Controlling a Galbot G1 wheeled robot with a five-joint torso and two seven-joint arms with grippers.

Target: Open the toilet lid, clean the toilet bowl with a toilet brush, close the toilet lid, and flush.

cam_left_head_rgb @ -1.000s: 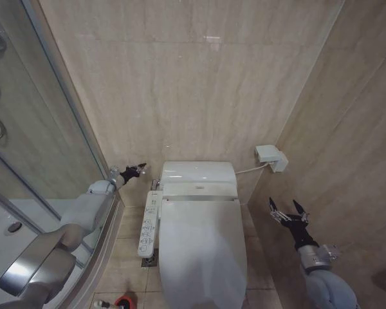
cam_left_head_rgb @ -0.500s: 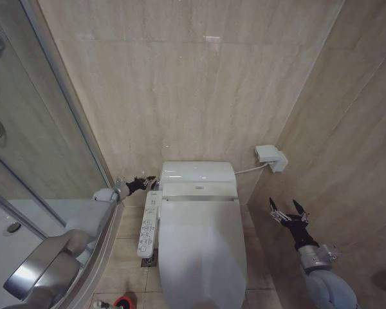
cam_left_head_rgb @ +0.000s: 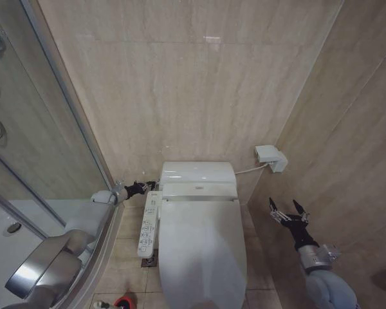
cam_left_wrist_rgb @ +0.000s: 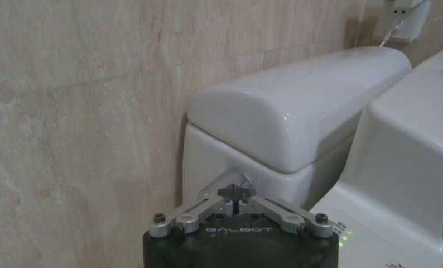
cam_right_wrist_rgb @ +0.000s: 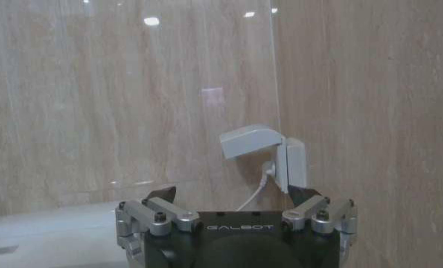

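The toilet lid (cam_left_head_rgb: 202,251) lies shut over the seat, so the toilet bowl is hidden. My left gripper (cam_left_head_rgb: 149,186) is at the left side of the white tank (cam_left_head_rgb: 198,172). In the left wrist view its shut fingertips (cam_left_wrist_rgb: 236,194) meet right at a round chrome flush fitting (cam_left_wrist_rgb: 232,180) on the tank's side wall (cam_left_wrist_rgb: 206,162). My right gripper (cam_left_head_rgb: 287,212) hangs open beside the right wall, well clear of the toilet, its fingers (cam_right_wrist_rgb: 156,196) spread with nothing between them. At the bottom edge of the head view sit the small red holder (cam_left_head_rgb: 124,301) and a bit of the toilet brush (cam_left_head_rgb: 104,304).
A bidet control strip (cam_left_head_rgb: 150,225) runs along the toilet's left side. The glass shower wall (cam_left_head_rgb: 45,161) stands close on the left, and my left arm passes along it. A white wall box (cam_left_head_rgb: 271,156) with a cable sits right of the tank. The tiled right wall is near.
My left gripper has dropped and moved right, from beside the shower frame to the tank's left side. The right arm has stayed still.
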